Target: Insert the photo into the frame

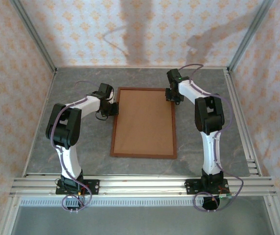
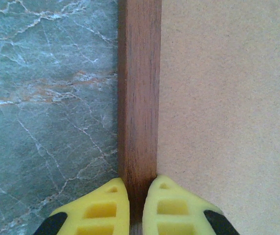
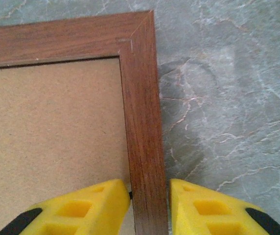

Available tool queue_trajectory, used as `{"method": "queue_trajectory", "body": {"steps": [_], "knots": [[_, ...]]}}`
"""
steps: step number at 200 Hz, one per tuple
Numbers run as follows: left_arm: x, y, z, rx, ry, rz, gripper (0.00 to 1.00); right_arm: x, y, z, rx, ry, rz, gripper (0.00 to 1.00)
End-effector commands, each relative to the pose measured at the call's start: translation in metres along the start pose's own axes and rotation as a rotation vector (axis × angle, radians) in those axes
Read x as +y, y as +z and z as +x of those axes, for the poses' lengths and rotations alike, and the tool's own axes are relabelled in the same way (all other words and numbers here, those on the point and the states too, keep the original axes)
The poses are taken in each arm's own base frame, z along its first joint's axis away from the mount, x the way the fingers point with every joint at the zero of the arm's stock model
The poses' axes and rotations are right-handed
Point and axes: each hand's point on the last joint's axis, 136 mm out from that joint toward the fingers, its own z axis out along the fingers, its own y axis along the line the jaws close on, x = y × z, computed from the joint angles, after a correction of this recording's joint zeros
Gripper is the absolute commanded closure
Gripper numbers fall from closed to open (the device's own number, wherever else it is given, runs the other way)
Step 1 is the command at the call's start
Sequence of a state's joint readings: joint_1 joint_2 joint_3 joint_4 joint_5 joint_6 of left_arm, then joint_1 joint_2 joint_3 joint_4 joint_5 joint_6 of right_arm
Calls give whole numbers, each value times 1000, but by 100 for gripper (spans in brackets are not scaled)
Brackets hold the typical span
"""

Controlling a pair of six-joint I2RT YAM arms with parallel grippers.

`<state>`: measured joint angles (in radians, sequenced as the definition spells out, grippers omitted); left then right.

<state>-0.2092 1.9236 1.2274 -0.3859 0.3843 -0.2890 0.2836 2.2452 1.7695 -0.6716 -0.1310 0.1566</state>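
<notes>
The reddish-brown wooden frame [image 1: 142, 155] lies flat on the grey marbled surface [image 1: 76, 147], its long sides running away from the arm bases. A brown cardboard backing board [image 1: 144, 122] fills its opening. The left hand [image 2: 136, 191] is clenched on the frame's left rail, one yellow finger on the surface side and one over the board. The right hand [image 3: 150, 191] grasps the right rail just short of the far right corner, a finger against each edge.
</notes>
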Motion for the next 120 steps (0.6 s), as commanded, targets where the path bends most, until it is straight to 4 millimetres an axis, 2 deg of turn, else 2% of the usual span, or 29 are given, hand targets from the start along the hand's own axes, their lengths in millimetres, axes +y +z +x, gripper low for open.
{"method": "queue_trajectory", "body": {"steps": [1, 44, 64, 93, 120], "knots": [[-5, -12, 10, 35, 4, 3, 91, 28, 27, 62, 193, -55, -67, 67], [-6, -13, 9, 31, 4, 8, 91, 32, 27, 63, 191, -70, -77, 67], [-6, -12, 10, 33, 4, 5, 91, 34, 19, 54, 163, -75, -79, 65], [-4, -13, 10, 29, 0, -3, 91, 27, -8, 31, 74, -85, -30, 60], [-1, -11, 12, 33, -1, -15, 92, 10, -40, 8, -20, -92, 65, 54]]}}
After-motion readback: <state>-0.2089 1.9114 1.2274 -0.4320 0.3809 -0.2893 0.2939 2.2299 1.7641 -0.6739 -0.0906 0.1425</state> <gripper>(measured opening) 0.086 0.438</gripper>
